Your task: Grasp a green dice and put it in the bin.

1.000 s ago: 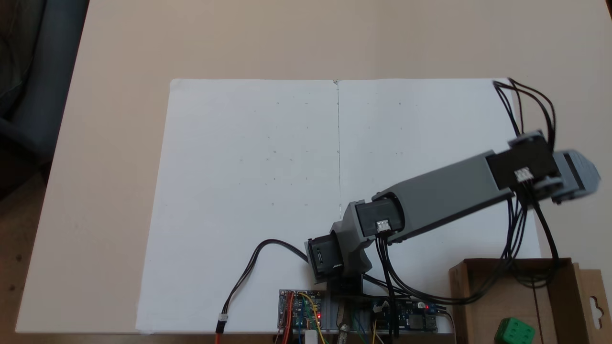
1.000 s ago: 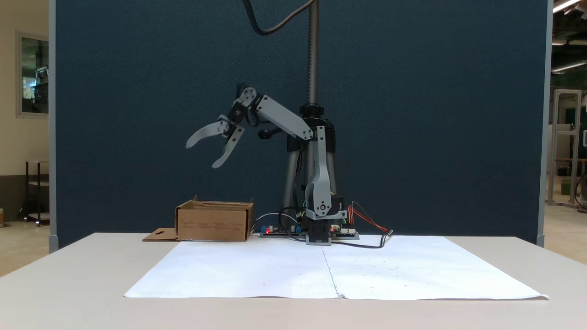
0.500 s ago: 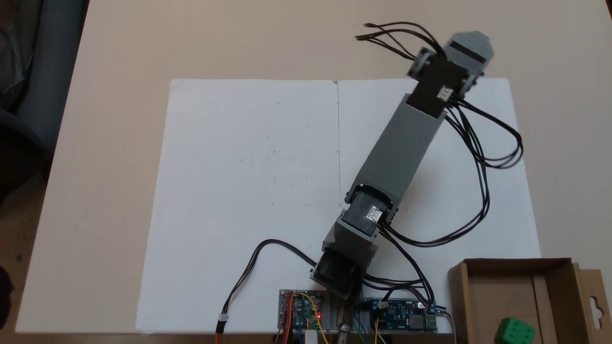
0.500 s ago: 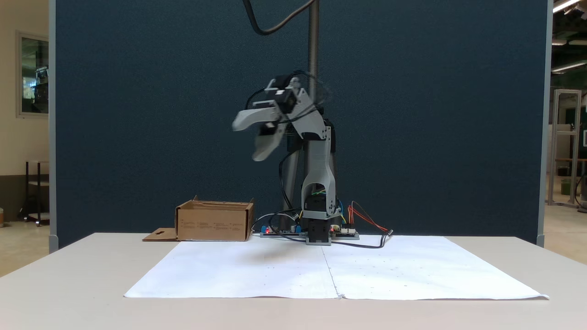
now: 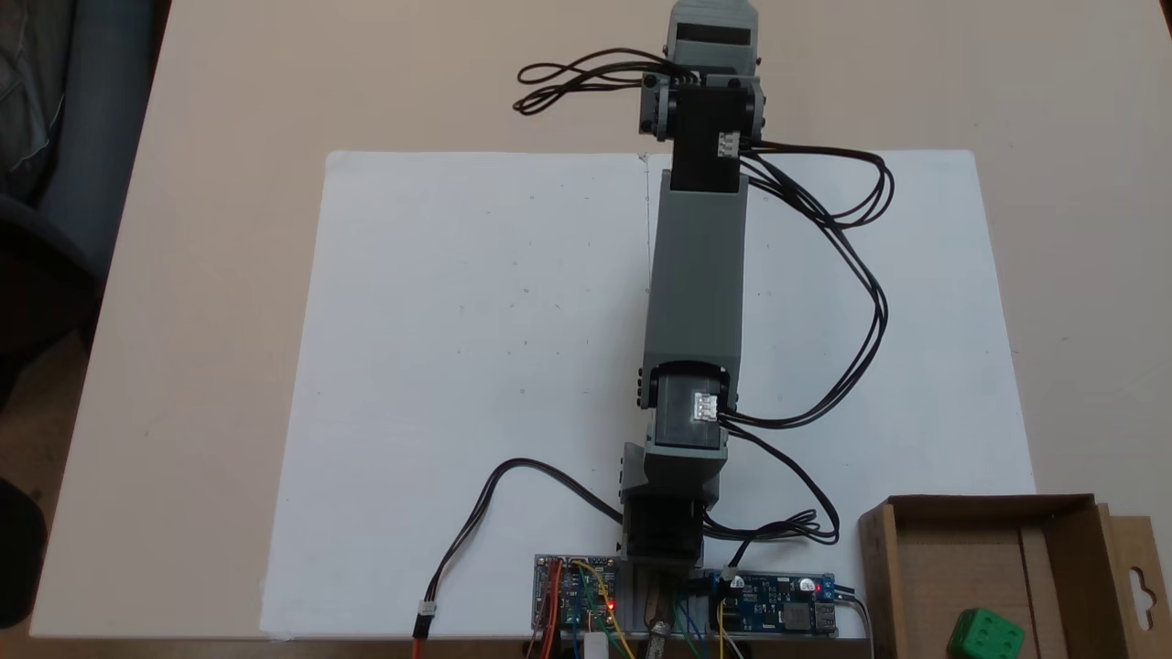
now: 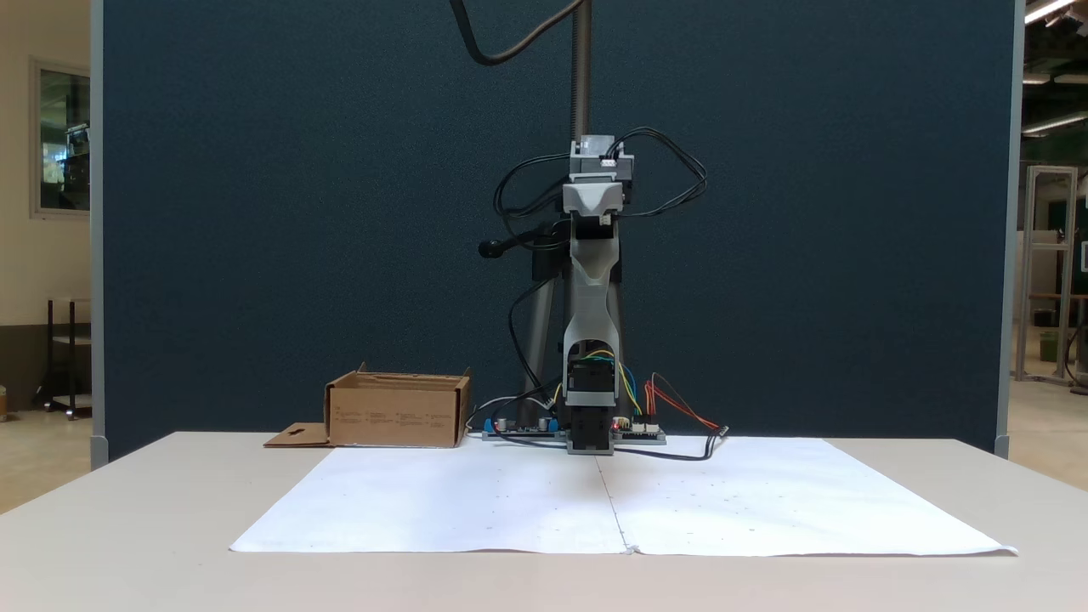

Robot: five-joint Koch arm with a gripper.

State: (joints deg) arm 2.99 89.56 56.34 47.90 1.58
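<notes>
Green dice (image 5: pixel 984 634) rests on the floor of the cardboard bin (image 5: pixel 1062 549) at the table corner, arm raised and centred over the white paper (image 5: pixel 458 366), gripper (image 6: pixel 592 202) facing the camera so jaw opening cannot be told; risk: trailing cables (image 5: pixel 861 302) could snag on a further swing.

A dark blue partition (image 6: pixel 255 212) stands behind the pale worktop (image 6: pixel 127 527). Past its edges: cream walls, a framed window (image 6: pixel 61 136) at left, ceiling strip lights (image 6: pixel 1047 10) at right.
</notes>
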